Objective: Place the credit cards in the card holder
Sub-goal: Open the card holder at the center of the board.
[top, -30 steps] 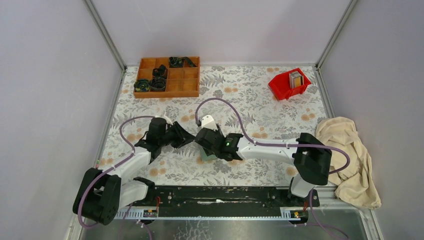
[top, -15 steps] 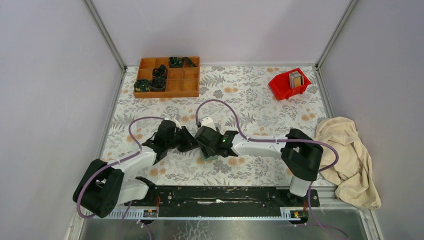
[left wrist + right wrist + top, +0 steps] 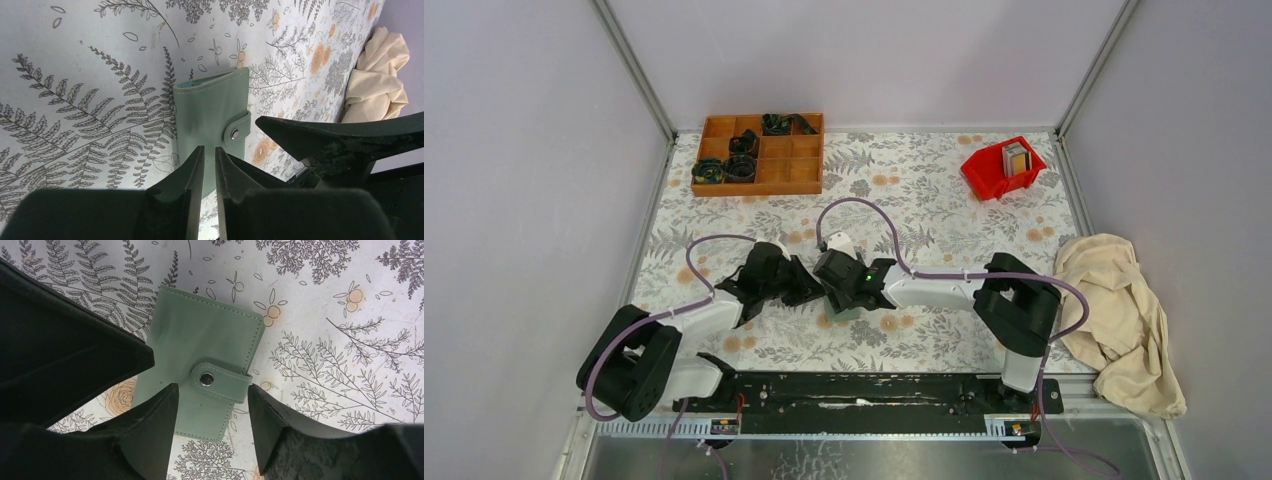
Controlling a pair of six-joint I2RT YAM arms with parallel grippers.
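Wrist views alone reveal the card holder [image 3: 202, 380] snapped shut.

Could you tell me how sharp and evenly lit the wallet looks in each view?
Right wrist: wallet sharp, evenly lit, stitching and snap clear. Left wrist: wallet sharp, near end shaded by the fingers, which blur close up. Top: it is nearly hidden beneath the grippers.

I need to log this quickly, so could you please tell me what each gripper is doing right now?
Left gripper: nearly shut, holding nothing, above the flat sage-green snap-closed card holder.
Right gripper: open, straddling its snap tab, holding nothing.
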